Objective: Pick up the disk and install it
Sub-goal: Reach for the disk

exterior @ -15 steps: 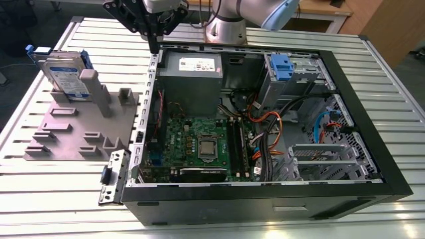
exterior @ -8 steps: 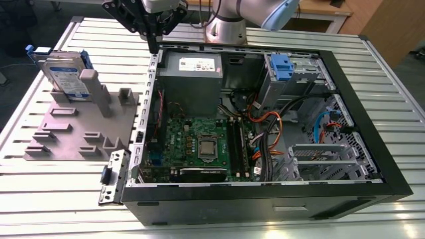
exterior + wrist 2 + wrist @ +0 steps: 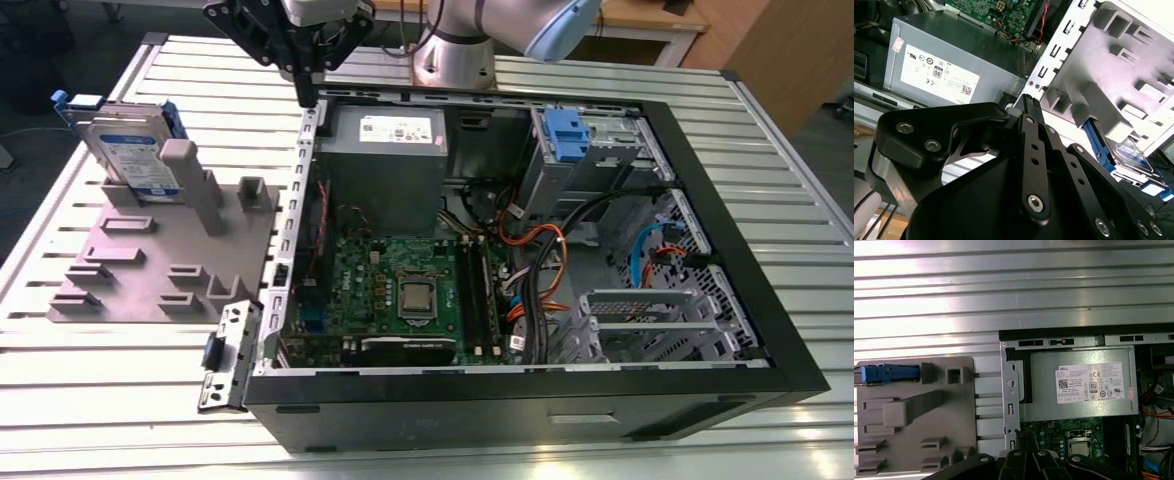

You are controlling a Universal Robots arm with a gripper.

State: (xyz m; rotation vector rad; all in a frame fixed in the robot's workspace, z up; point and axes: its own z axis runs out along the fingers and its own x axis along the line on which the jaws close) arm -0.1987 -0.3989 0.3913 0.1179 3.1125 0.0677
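On the ribbed aluminium table, the silver hard disk in its blue carrier frame stands on edge in 1 slot of the grey plastic fixture plate, probably so its top edge can be grasped, while the black gripper, fingers together and empty, hangs over a corner of the open black computer case, apart from the disk.

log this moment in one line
tool: shut, empty, over case edge by psu | disk: upright in grey holder, untouched | install: not done

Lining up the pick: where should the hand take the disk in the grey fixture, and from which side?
Probably grip the disk by its top edge, from above, across its flat faces: it stands on edge in the grey fixture, whose posts cover its lower part.
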